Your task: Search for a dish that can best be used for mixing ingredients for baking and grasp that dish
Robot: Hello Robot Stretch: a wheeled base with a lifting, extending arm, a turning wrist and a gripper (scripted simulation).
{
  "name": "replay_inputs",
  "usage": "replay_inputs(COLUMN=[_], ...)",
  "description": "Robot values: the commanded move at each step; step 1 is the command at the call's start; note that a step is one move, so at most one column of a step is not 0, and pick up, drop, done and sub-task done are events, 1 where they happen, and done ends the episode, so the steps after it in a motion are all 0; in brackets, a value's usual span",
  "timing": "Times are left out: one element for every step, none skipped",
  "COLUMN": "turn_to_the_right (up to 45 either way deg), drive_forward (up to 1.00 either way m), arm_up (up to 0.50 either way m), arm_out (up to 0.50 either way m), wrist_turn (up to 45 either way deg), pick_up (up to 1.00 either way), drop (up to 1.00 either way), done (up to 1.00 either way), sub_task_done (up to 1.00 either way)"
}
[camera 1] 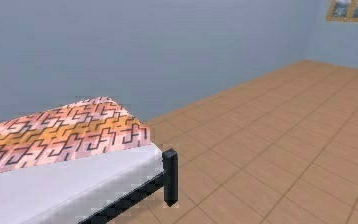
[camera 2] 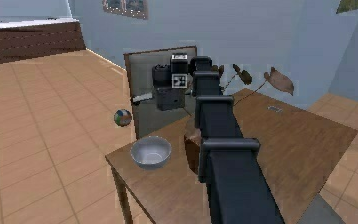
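Well, round grey bowl (shallow)

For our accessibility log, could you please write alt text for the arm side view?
A grey metal bowl sits near the corner of a wooden table, just left of the dark arm, which reaches across it. The end effector is at the arm's far end, in front of a grey panel; a small colourful ball lies on the tiled floor.

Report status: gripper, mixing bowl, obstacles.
Gripper before grey panel, hold unclear. Metal bowl on wooden table, left of arm. Brown object between them.
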Motion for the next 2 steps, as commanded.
replay_inputs(turn_to_the_right=[0.0,0.0], drive_forward=[0.00,0.00], arm_up=[-0.28,0.00], arm_out=[0.00,0.00], wrist_turn=[0.0,0.0], pick_up=[0.00,1.00], drop=[0.00,0.00], done=[0.00,0.00], sub_task_done=[0.00,0.00])
